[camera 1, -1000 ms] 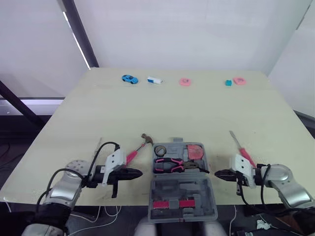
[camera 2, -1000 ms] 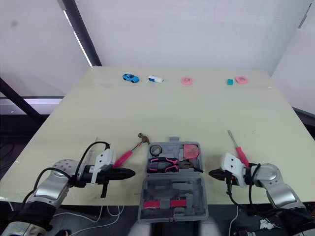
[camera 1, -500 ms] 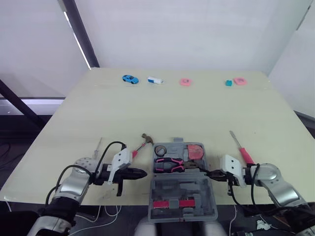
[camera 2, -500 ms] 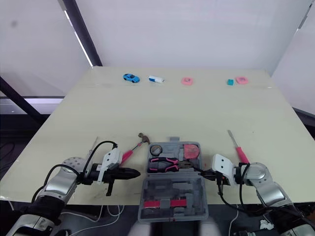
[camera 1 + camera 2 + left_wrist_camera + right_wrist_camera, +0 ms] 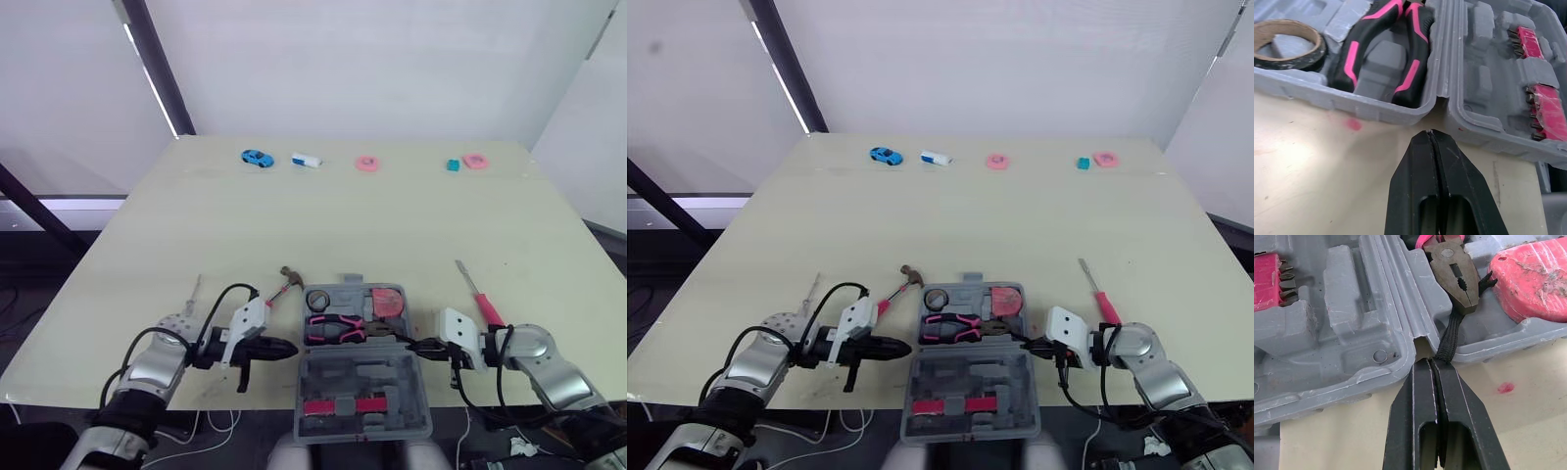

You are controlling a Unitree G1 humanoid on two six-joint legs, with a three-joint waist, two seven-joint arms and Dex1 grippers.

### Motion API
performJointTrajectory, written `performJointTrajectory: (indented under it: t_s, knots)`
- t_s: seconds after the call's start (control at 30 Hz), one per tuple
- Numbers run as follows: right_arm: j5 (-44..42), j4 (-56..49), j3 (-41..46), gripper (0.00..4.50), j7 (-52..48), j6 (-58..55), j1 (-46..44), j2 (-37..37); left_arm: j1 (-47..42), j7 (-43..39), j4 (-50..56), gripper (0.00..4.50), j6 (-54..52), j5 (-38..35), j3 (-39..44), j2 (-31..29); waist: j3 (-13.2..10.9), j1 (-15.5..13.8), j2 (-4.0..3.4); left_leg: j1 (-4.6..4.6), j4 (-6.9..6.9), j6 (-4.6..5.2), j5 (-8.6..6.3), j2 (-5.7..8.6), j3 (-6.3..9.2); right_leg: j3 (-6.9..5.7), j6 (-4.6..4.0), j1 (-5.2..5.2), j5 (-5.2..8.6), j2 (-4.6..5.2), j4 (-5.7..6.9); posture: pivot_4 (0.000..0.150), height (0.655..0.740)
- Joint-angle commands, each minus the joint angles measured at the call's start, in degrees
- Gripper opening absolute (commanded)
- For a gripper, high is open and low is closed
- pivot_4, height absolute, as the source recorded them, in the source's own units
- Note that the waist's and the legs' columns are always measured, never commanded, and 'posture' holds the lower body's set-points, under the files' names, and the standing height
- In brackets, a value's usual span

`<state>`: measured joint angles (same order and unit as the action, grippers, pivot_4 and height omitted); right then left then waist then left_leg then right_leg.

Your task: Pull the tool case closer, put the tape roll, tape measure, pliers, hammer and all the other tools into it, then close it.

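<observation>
Treat the tool case [image 5: 1352, 105], open at the near edge of the table [image 5: 343, 215], as a likely stiff, light plastic shell; take it by the lid [image 5: 364, 376] rim. Note left gripper [image 5: 290, 347] and right gripper [image 5: 415, 345], fingers pressed together, at its hinge ends. Holds tape roll [image 5: 319, 300], pliers [image 5: 335, 329], tape measure [image 5: 389, 303] — hammer [image 5: 277, 292] and screwdriver [image 5: 477, 294] out beside it.

Open tool case [image 5: 364, 370] blocks centre, strap [image 5: 1449, 335] off right edge; hammer [image 5: 282, 284] left, screwdriver [image 5: 483, 305] right; tabletop [image 5: 372, 225] beyond free.

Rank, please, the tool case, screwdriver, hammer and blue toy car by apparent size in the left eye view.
tool case
screwdriver and hammer: unsure, the left gripper hides part of the hammer
blue toy car, farthest away
</observation>
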<state>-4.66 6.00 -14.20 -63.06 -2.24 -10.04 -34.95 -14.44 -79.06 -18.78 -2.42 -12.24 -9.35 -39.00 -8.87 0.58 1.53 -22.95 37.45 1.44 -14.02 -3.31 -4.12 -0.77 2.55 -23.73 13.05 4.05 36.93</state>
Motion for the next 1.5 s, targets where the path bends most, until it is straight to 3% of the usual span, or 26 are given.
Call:
performJointTrajectory:
  t_s: [0.03, 0.8, 1.5]
  knots:
    - [-0.24, -1.07, -0.19, 0.0, 0.04, 0.41, -0.42, 0.34, -0.6, -0.58, -0.02, 0.02, 0.39, 0.35, -0.53, 0.26, 0.0, 0.01, 0.0, 0.0, 0.0, 0.0, 0.0, 0.0, 0.0, 0.0, 0.0, 0.0, 0.0, 0.0, 0.0, 0.15, 0.7395]
    - [0.58, 0.77, -0.39, 0.0, 0.41, 1.28, -1.24, 1.3, -2.67, 0.49, -2.65, 0.02, 1.75, 1.77, -1.61, 4.04, 0.0, 0.0, 0.0, 0.04, 0.01, 0.0, 0.0, 0.0, 0.02, 0.0, 0.01, 0.05, -0.01, -0.01, 0.03, 0.15, 0.7395]
    - [1.64, 9.92, 1.51, 0.0, 5.22, 6.34, -7.4, 5.05, -11.99, 6.01, -12.93, 0.02, 5.15, 5.63, -1.27, 8.19, 0.0, 0.01, 0.0, 0.0, 0.42, 0.01, 0.01, 0.0, 0.05, 0.02, 0.09, 0.09, -0.06, -0.02, 0.26, 0.15, 0.7395]
